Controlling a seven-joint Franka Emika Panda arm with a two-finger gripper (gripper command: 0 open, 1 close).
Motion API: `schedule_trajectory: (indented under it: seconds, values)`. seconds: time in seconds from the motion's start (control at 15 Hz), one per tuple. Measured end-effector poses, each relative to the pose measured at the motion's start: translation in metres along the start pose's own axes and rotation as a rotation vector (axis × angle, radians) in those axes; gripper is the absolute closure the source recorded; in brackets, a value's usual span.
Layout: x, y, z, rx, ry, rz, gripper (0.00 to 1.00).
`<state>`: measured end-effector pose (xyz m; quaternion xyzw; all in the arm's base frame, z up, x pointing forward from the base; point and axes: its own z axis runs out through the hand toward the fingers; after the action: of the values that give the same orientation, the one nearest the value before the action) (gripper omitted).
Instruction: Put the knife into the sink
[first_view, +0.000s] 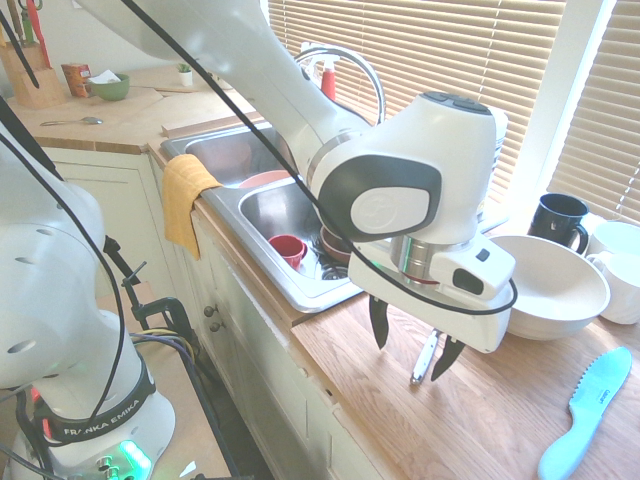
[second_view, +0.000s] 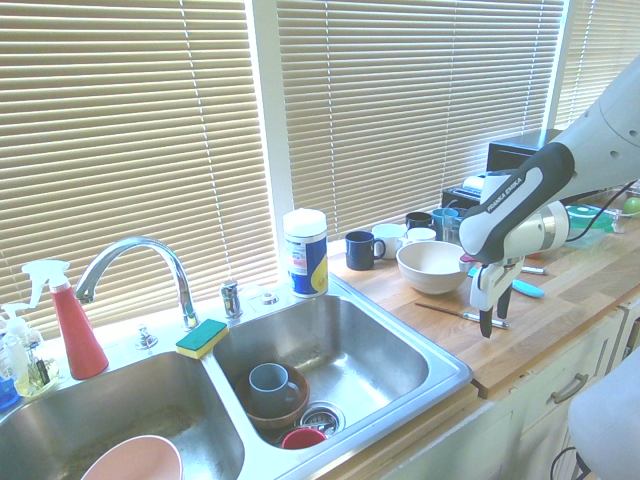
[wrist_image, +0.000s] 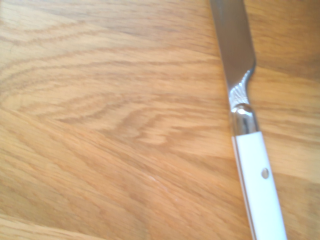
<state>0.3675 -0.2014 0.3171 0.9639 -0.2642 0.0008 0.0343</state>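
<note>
Wood counter (first_view: 480, 400) w/ knife (first_view: 424, 358) lying flat, fingers (first_view: 412, 348) open just above it.

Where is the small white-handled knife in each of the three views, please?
First exterior view: knife on the wooden counter, lower centre-right, between the open end effector fingers.
Second exterior view: knife right of the sink, before the white bowl.
Wrist view: knife along the right side.
Shared landmark: the white bowl.

Silver-bladed, white-handled knife (wrist_image: 248, 135) on grained honey-brown wooden counter (wrist_image: 110, 125); light-blue serrated knife (first_view: 588, 412).
</note>
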Motion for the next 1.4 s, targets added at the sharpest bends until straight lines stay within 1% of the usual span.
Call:
schedule_trajectory:
  seconds: [0.53, 1.4]
  values:
    - [0.004, -0.007, 0.0, 0.015, 0.004, 0.008, 1.0]
    - [0.014, -0.008, 0.003, 0.01, 0.004, 0.021, 1.0]
